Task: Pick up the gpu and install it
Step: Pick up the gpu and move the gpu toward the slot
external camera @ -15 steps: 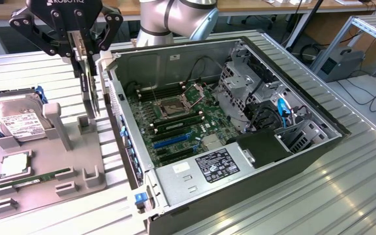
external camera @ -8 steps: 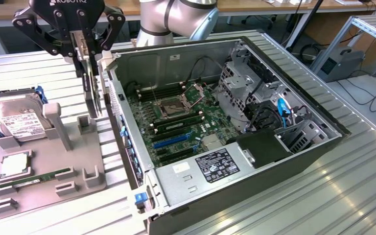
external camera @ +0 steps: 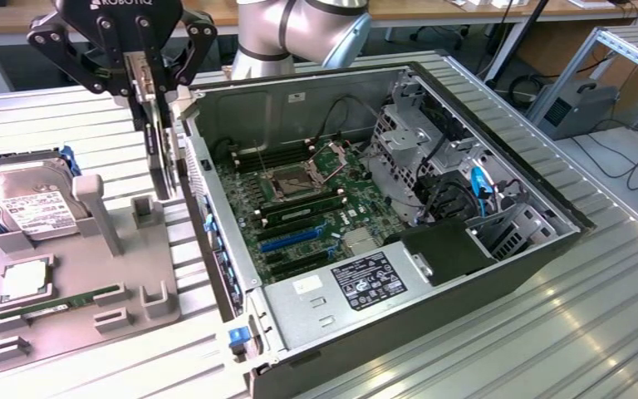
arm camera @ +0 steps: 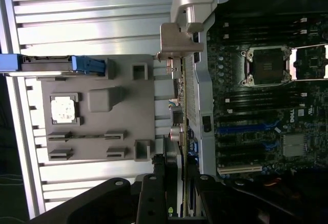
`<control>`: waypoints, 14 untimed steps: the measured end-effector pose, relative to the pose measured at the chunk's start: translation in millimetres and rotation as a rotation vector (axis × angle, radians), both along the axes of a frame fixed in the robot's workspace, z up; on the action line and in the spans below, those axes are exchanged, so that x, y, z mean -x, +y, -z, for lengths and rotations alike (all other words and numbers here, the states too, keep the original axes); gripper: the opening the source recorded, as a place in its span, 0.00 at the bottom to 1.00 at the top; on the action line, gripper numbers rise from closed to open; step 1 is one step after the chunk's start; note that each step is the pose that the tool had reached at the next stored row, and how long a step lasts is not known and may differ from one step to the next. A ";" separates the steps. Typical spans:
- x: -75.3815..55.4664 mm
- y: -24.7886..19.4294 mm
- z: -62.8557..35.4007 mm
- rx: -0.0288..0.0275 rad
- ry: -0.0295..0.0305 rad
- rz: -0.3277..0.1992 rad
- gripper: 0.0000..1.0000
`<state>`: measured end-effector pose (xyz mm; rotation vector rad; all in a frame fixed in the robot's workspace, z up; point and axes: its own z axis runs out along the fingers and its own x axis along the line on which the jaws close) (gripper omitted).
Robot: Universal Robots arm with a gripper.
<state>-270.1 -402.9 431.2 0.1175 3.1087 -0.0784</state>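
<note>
The gpu point(external camera: 159, 154) hangs on edge, a thin dark card with its long side running down from my gripper point(external camera: 147, 90), which is shut on its upper end. It is in the air over the gap beside the grey tray point(external camera: 142, 274), just outside the left wall of the open computer case point(external camera: 430, 291). In the wrist view the gpu point(arm camera: 180, 106) shows edge-on, with its silver bracket point(arm camera: 177, 39) at the far end. My gripper point(arm camera: 182, 193) clamps it from both sides. The motherboard's blue slots point(external camera: 292, 237) point(arm camera: 246, 128) lie inside the case, apart from the card.
On the grey tray sit a silver hard drive point(external camera: 26, 199), a square processor point(external camera: 26, 278) and a green RAM stick point(external camera: 59, 303). Upright posts point(external camera: 92, 204) rise from the tray to the left of the card. The case wall point(external camera: 192, 158) stands close beside the card. Ribbed metal table point(external camera: 585, 332) all around.
</note>
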 end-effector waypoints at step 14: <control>-7.6 0.0 0.2 0.0000 0.0000 0.000 0.27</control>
